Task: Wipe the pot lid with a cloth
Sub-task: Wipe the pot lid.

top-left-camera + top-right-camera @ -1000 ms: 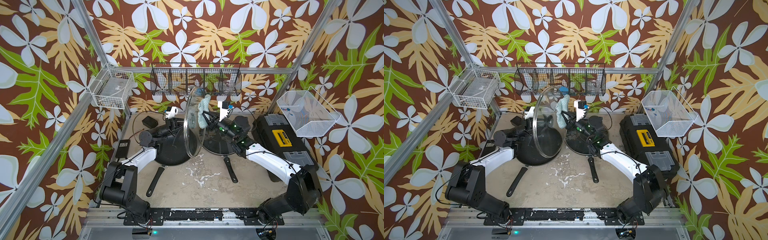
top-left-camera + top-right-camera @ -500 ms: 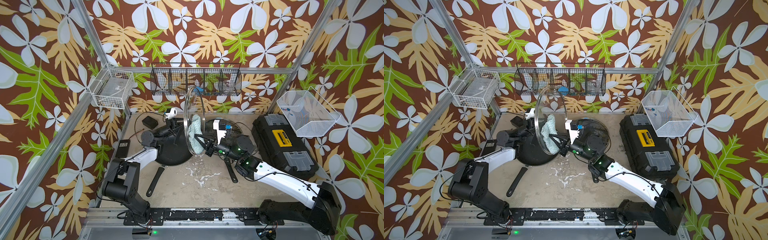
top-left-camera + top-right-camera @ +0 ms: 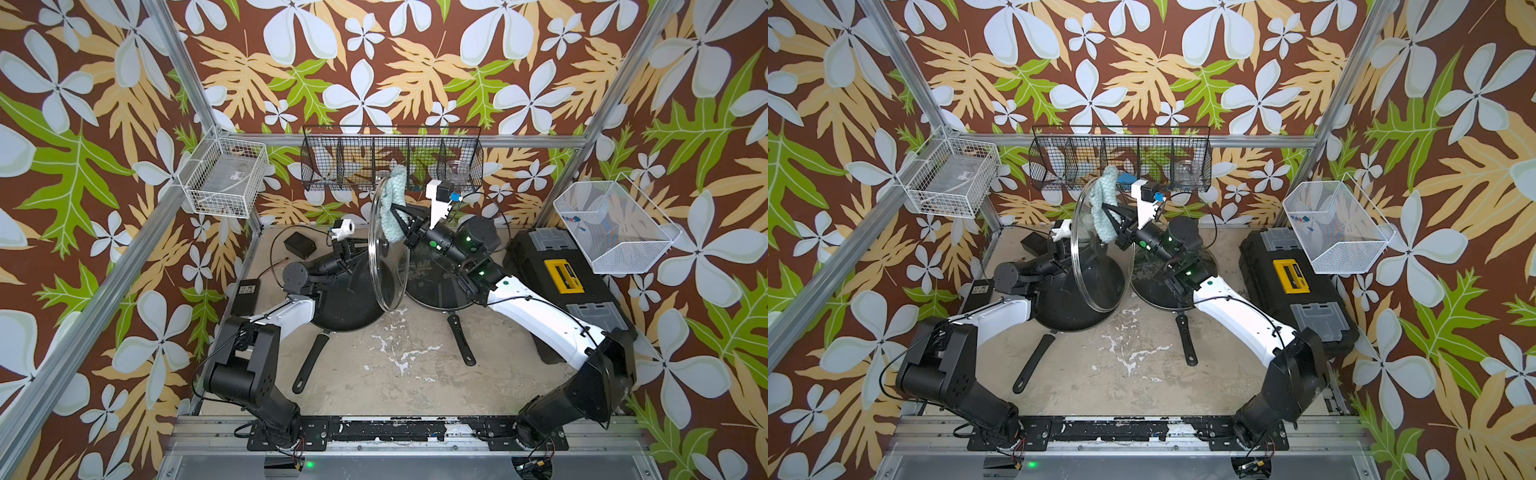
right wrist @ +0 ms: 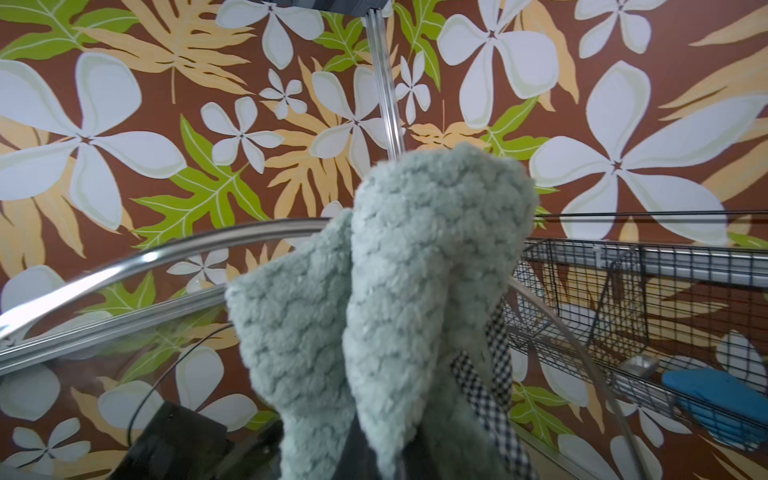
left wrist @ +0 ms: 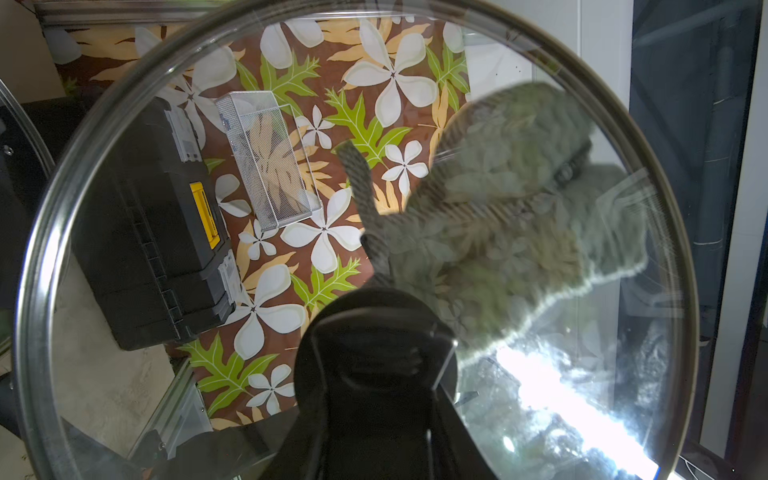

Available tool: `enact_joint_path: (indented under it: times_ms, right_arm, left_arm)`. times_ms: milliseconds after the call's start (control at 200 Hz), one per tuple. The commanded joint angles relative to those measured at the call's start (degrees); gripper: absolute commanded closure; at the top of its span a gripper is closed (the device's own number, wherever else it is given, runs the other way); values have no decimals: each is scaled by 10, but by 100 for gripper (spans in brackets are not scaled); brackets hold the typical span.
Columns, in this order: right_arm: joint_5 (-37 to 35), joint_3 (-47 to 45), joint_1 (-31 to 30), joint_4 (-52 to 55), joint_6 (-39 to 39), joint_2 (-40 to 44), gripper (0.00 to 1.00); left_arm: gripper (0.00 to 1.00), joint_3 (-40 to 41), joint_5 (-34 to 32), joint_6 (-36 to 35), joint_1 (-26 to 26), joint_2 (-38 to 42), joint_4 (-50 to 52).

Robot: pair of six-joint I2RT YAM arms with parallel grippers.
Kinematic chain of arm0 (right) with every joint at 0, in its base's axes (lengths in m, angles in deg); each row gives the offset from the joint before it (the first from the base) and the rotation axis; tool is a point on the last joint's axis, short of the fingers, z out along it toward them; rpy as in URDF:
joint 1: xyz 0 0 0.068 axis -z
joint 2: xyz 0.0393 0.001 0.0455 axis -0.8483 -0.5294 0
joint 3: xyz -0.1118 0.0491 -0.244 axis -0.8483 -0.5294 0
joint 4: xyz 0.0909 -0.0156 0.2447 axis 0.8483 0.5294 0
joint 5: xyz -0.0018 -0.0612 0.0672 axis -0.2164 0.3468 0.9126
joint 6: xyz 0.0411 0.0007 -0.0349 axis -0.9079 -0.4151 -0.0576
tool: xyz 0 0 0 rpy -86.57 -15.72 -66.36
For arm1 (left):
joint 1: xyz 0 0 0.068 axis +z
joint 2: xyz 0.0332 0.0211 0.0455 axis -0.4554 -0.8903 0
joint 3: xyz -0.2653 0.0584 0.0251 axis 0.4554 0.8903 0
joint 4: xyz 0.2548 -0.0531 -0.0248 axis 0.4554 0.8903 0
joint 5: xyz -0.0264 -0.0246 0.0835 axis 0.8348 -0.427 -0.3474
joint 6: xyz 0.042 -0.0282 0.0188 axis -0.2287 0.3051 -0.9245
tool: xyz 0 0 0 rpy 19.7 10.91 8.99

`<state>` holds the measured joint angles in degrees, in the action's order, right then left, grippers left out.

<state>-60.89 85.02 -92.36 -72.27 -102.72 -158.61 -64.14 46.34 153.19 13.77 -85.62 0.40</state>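
A: Where's the right claw (image 3: 397, 212)?
B: Clamped on the teal cloth (image 3: 390, 193), which is pressed against the upright glass lid (image 3: 384, 266) near its top rim. In its wrist view the cloth buries the fingertips.
A: And the left claw (image 5: 374, 374)?
B: Closed on the lid's black knob (image 5: 374, 320). That's clear only from its wrist. From above it blurs into the black frying pan (image 3: 345, 311).

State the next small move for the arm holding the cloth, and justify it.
Probably draw the right gripper downward, dragging the cloth across the pot lid: the cloth sits high by the upper rim, the left gripper holds the lid on edge, and most glass lies below.
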Motion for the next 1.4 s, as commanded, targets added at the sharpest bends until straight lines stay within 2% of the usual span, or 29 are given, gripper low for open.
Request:
enact_joint_path:
  times_ms: [0,135,320,540,691,896,1181,1396]
  right_arm:
    - [2,-6,25,-6,-28,-15,100]
    - [4,-59,32,-13,-30,-10,100]
    - [22,-185,30,-57,-64,35,100]
    - [24,-287,-21,-39,-43,125,100]
    - [35,-299,-60,-15,-35,175,100]
    - [52,-246,-111,27,-7,207,100]
    - [5,-312,-110,6,-17,183,100]
    - [-2,-332,-51,-39,-46,130,100]
  left_arm:
    - [100,-4,-25,33,0,2,-108]
    - [100,-11,-33,64,0,-6,-144]
    - [100,-14,-38,69,-1,-6,-146]
    - [100,-14,-44,75,0,-9,-151]
    - [100,-9,-53,85,0,-18,-167]
    - [100,-9,-51,86,1,-22,-169]
    - [100,-11,-52,94,0,-17,-169]
    - [100,-16,-49,101,0,-6,-169]
